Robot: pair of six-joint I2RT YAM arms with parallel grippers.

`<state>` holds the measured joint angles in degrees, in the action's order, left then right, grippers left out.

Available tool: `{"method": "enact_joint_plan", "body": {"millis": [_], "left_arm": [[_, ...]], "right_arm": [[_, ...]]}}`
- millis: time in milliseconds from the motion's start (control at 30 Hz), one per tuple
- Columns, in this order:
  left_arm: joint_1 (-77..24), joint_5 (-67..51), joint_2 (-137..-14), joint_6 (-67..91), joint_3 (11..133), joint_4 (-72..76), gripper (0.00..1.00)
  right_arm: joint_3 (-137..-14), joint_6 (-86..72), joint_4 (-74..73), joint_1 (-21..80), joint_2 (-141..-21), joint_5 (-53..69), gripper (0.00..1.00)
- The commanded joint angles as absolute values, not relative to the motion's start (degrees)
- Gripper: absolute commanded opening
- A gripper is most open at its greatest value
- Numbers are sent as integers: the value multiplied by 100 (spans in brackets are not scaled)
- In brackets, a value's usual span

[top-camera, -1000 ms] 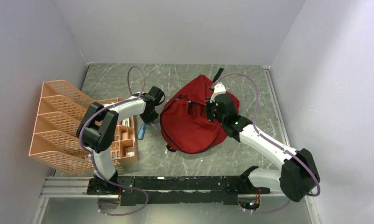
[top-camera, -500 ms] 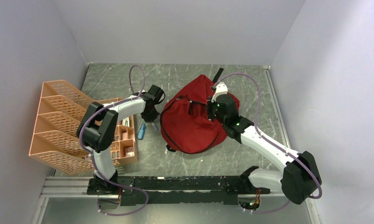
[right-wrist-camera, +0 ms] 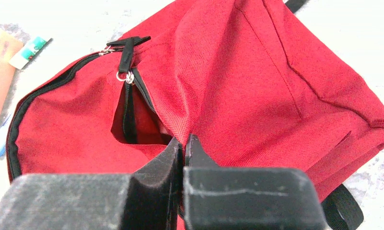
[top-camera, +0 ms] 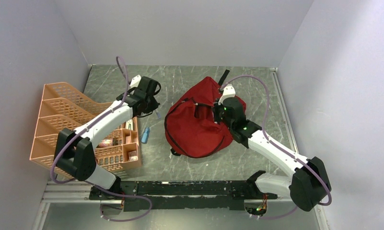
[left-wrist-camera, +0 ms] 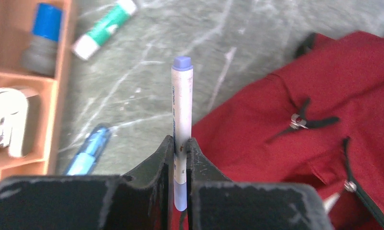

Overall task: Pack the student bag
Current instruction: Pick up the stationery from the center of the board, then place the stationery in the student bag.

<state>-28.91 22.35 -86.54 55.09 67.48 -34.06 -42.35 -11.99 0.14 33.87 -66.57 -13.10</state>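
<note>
**Left tool holds a marker, right tool pinches the bag**

The left tool (left-wrist-camera: 180, 143) is almost closed, and its two black jaws hold a white marker (left-wrist-camera: 181, 105) with a pale purple cap. The marker stands upright between the jaws: the capped end points away from the wrist, and the other end shows a little behind the fingertips. This tool hangs above the worktop (left-wrist-camera: 146, 86), just left of the student bag (top-camera: 199, 124).

Under it, on the worktop, lies a blue pen (left-wrist-camera: 87, 152), near the wall of the orange organiser (top-camera: 55, 120). Farther away lies a green and white stick (left-wrist-camera: 104, 28). The organiser stands at the left side of the worktop, and some small items are in its near compartments.

The right tool (right-wrist-camera: 184, 143) has its jaws pressed together on a fold of red cloth of the student bag, just beside a small pocket opening with a black zipper. The bag lies in the middle of the worktop, soft and crumpled. Its long black zipper runs along the left edge, and a black strap comes out at the far side.
</note>
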Motion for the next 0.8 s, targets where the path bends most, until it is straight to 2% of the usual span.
{"method": "enact_joint_plan", "body": {"millis": [0,100,333,767], "left_arm": [[-2983,827,-8487,4708,6544,-2194,5],[-3402,342,-8439,4586,6325,-1325,5],[-4284,0,-8801,4812,6564,-684,5],[-4938,-406,-9572,5107,6822,-142,5]], "right_arm": [[-4213,-1351,318,3431,-6400,-1362,0],[-4243,-1409,398,3432,-6336,-1229,0],[-4335,-1473,384,3429,-6299,-1233,0],[-4334,-1446,362,3429,-6231,-1252,0]]}}
